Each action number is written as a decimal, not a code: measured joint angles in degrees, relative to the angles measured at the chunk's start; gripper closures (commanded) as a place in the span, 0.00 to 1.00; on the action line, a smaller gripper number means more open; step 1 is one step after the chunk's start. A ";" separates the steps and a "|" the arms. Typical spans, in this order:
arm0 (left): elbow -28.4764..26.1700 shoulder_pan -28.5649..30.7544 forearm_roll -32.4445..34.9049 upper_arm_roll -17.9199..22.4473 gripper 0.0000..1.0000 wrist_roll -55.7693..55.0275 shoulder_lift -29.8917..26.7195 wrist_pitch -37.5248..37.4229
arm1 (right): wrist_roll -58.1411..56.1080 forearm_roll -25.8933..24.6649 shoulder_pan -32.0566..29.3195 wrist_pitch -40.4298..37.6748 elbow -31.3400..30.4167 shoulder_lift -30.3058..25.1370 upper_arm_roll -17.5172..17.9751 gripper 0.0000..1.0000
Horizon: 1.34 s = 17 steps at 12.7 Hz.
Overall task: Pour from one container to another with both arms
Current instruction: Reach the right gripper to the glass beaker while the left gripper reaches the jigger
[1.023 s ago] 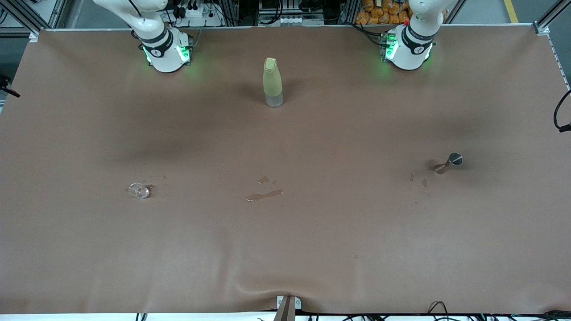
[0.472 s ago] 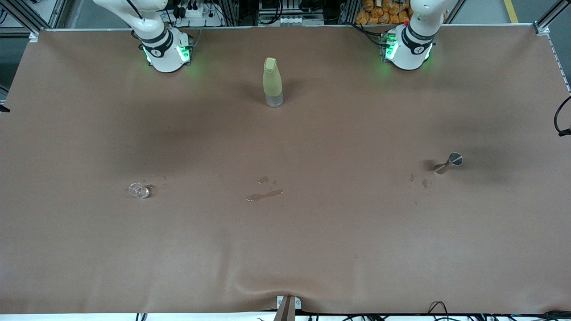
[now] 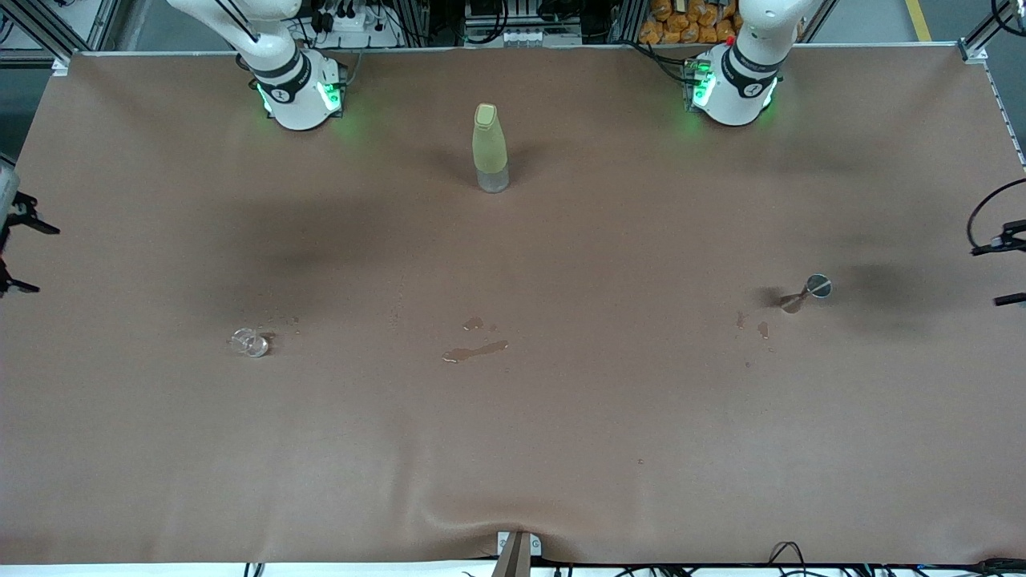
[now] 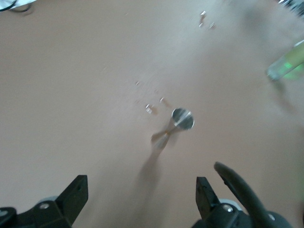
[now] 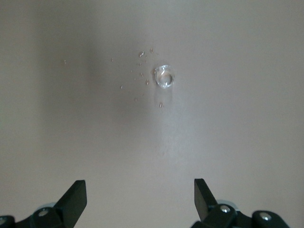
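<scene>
A small clear glass (image 3: 251, 343) stands on the brown table toward the right arm's end, with droplets around it; it also shows in the right wrist view as the glass (image 5: 164, 76). A small metal jigger (image 3: 809, 289) stands toward the left arm's end, and the left wrist view shows the same jigger (image 4: 176, 124). My right gripper (image 3: 22, 255) hangs open over the table's edge at its end, and its view shows that gripper (image 5: 140, 197) empty. My left gripper (image 3: 1006, 270) hangs open over the edge at its own end, and its view shows that gripper (image 4: 142, 194) empty.
A tall yellow-green bottle (image 3: 490, 147) stands between the two arm bases, farther from the front camera than the glass and jigger. Wet spill marks (image 3: 477, 350) lie mid-table, and smaller ones (image 3: 752, 324) lie beside the jigger.
Both grippers have come into the front view at the table's two ends. The arms' shadows have slid outward toward those ends. Glass, jigger and bottle have not moved.
</scene>
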 measured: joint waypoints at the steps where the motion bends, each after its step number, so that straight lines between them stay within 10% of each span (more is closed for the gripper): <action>1: -1.02 -0.03 -1.92 -0.30 0.00 1.26 1.32 -0.36 | -2.65 3.09 -0.12 0.36 -0.16 1.54 -0.93 0.00; 7: -10.67 -0.97 -9.83 -3.49 0.00 8.61 2.89 -0.54 | -20.28 23.43 -0.72 0.87 -0.51 13.03 -5.70 0.00; 17: -11.89 -0.79 -9.15 -2.55 0.00 23.07 9.44 0.27 | -38.56 45.19 -3.34 -4.94 -0.76 26.46 -6.42 0.00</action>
